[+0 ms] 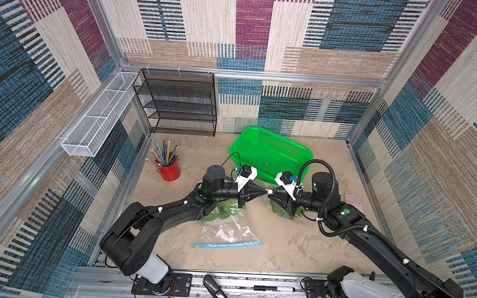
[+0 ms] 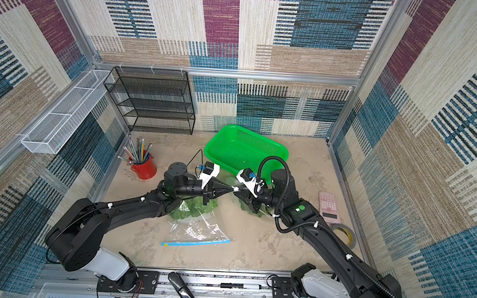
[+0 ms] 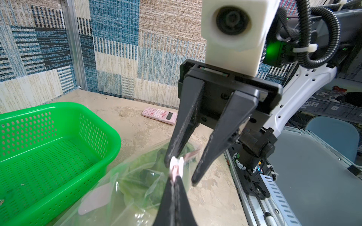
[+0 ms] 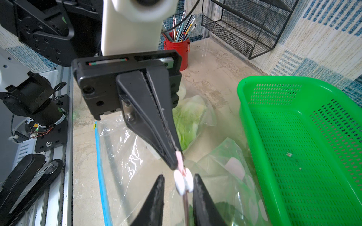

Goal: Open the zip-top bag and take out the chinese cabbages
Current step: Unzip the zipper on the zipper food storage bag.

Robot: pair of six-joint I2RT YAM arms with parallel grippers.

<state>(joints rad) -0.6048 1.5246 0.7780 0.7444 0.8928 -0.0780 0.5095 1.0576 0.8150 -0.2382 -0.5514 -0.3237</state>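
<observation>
Left tool (image 4: 173, 164), shut, pinches the pink zip strip (image 4: 178, 156) of a dotted bag (image 4: 231, 156); right tool (image 4: 178, 176), jaws apart, straddles its white slider (image 4: 184, 182). Nearest on the desk (image 1: 296, 247) lies a blue-zipped bag (image 1: 226, 233) holding a cabbage (image 1: 226, 210); a second cabbage (image 3: 141, 176) sits in the dotted bag, beside the green basket (image 1: 235, 145).

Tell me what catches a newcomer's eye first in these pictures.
Two grippers meet tip to tip at centre: the left gripper is shut on the pink zip strip of a clear bag, the right gripper open around its white slider. Behind them sits a bright green basket; nearer the front lies a second bag with a blue zip, cabbage inside.
</observation>
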